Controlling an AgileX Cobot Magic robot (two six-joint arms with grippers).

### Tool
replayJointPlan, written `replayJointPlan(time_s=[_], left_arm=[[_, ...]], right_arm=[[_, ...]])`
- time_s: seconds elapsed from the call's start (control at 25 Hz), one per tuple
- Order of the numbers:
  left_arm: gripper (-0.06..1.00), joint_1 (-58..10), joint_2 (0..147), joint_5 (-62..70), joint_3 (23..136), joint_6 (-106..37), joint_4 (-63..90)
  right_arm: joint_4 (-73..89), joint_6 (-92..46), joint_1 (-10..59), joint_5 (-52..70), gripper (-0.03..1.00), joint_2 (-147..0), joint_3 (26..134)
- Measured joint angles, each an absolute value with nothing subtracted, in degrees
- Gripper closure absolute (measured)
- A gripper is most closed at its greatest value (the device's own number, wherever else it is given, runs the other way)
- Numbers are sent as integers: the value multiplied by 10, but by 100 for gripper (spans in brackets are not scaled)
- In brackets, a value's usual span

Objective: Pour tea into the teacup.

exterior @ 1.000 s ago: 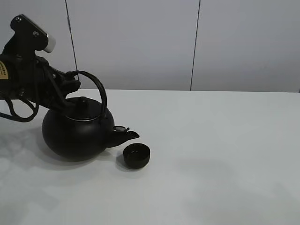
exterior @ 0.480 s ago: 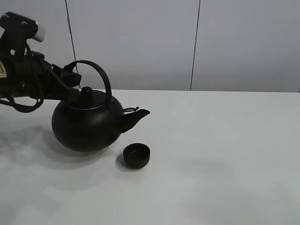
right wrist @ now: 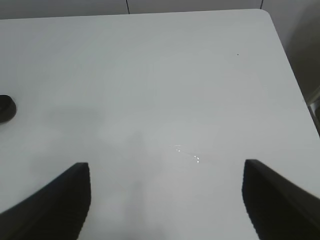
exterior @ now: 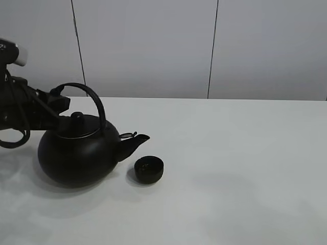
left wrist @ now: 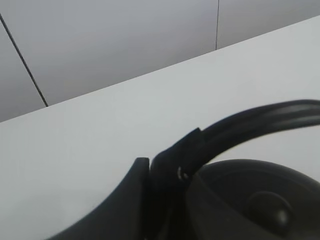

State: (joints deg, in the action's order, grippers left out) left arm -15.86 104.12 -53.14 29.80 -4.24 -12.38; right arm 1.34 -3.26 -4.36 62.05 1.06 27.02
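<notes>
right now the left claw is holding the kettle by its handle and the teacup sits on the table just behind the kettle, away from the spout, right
Not quite. The left claw does hold the kettle by its handle, but the teacup sits on the table just beyond and below the tip of the spout, not behind the kettle. The exterior high view shows it.

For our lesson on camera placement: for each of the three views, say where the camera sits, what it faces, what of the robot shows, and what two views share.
Exterior high: mounted off the arms, facing the table, kettle and teacup; the left arm shows.
Left wrist: on the left arm, looking along the left gripper shut on the kettle's handle.
Right wrist: on the right arm, facing bare table between the open right gripper fingers.
Shared: exterior high and left wrist both show the kettle.
</notes>
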Motion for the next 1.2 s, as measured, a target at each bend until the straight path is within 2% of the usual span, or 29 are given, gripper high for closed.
replayJointPlan(time_s=[0.8, 1.04, 1.2], left_arm=[[83, -159, 1041, -542, 280, -40, -122], [80, -159, 1040, -552, 265, -20, -131], [71, -159, 1037, -575, 263, -10, -132]], right_arm=[[13, -33, -44, 620, 40, 11, 270], [13, -33, -44, 620, 40, 11, 270], [13, -33, -44, 620, 40, 11, 270]])
